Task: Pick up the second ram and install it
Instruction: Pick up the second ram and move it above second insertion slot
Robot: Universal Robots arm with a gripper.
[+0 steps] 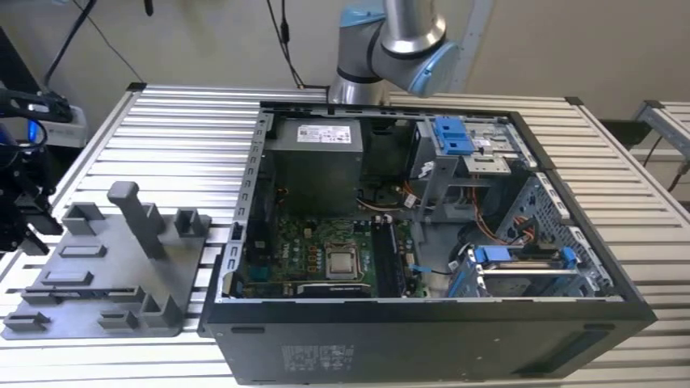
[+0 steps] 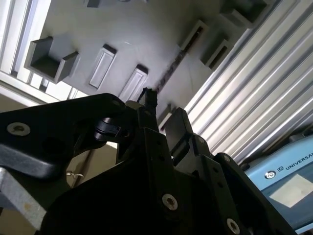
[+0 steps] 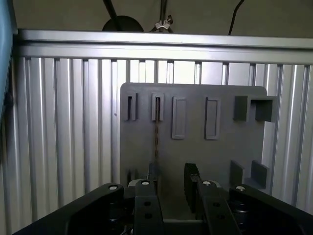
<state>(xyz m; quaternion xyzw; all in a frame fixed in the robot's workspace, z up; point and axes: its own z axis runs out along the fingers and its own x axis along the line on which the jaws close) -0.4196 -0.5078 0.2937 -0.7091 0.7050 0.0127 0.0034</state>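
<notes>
**End effector open over the tray, lined up on the second ram**

My end effector (image 3: 170,178) hangs above the grey tray (image 3: 220,156) with its fingers apart and nothing clamped between them. The second ram (image 3: 156,137) stands on its long edge in one of the tray's narrow slots. I judge the slot keeps it upright so that both flat faces are free for my fingers. In both wrist views its thin edge runs in line with the inner face of one finger rather than the middle of the gap. The tray lies on the ribbed bench (image 1: 183,129) just beside the open computer case (image 1: 603,267), probably to keep the carry to the motherboard (image 1: 313,242) short.
</notes>
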